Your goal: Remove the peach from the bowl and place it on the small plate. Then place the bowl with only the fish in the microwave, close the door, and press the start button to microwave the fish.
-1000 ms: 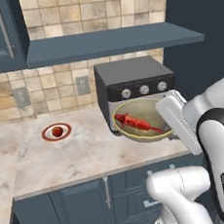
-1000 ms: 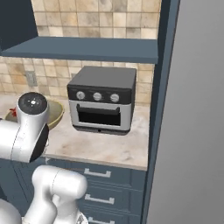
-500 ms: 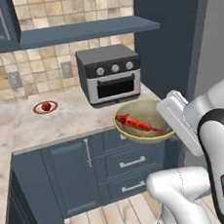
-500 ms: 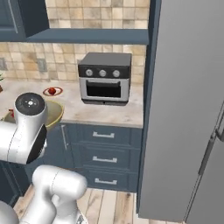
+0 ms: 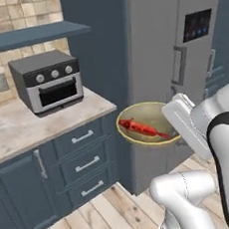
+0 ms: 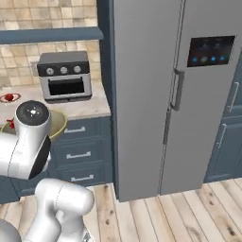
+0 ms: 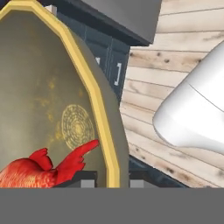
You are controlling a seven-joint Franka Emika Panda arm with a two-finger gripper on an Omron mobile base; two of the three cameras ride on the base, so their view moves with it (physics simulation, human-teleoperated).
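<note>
Bowl hanging out over the floor, away from the surface, end effector clamped on its rim. Rigid, looks light, but loose fish inside probably slides, so worth keeping level.

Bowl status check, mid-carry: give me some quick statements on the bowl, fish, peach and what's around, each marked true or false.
1. The bowl is held in the air off the counter. True.
2. The fish lies inside the bowl. True.
3. The peach is in the bowl with the fish. False: it sits on the small plate on the counter.
4. The bowl rests on top of the toaster oven. False: it hangs apart from it, in front of the refrigerator.
5. The gripper grips the bowl's rim. True: fingertips straddle it.
</note>
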